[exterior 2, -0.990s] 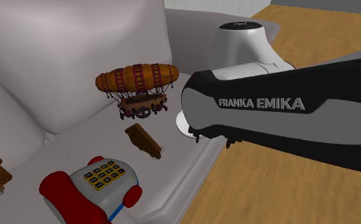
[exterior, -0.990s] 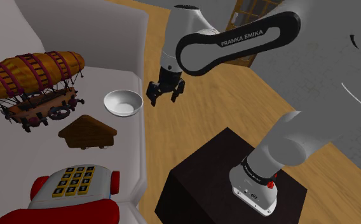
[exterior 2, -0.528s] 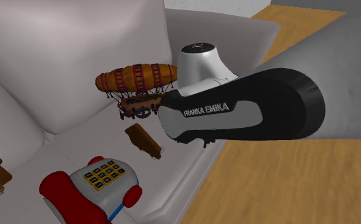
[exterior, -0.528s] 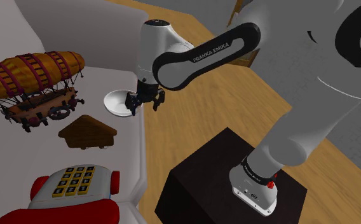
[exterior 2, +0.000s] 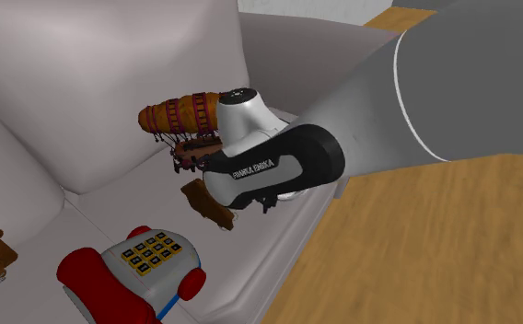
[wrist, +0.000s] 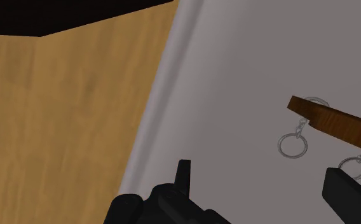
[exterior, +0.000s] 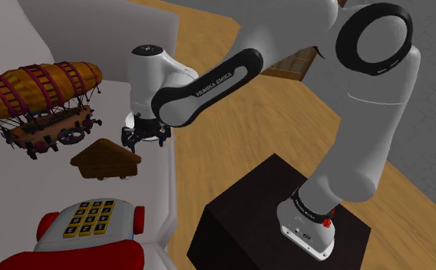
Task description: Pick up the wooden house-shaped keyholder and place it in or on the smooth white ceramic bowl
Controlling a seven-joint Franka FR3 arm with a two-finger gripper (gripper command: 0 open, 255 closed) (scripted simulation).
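Observation:
The brown house-shaped keyholder (exterior: 105,158) stands upright on the grey sofa seat (exterior: 24,184), with metal rings (wrist: 292,145) hanging off its edge. My gripper (exterior: 143,136) hovers open just beside it, toward the shoulder view's right, above the seat near the sofa's front edge. In the wrist view the open fingers (wrist: 182,179) have only bare seat between them, and the keyholder's edge (wrist: 338,124) lies a little beyond the other finger. The white bowl is almost wholly hidden behind my wrist; a sliver of its rim (exterior: 128,120) shows. The keyholder (exterior 2: 209,203) sits just left of the gripper (exterior 2: 265,201).
A brown and orange airship model (exterior: 40,86) stands behind the keyholder. A toy telephone (exterior: 86,218) with red wheels sits toward the seat's front. The sofa's back cushion (exterior 2: 85,74) rises behind. Wooden floor (wrist: 65,114) lies past the seat's edge. The dark stand (exterior: 278,215) is at lower right.
The arm swung from above the floor toward the shoulder view's left, over the bowl, and came down beside the keyholder. The fingers stayed open.

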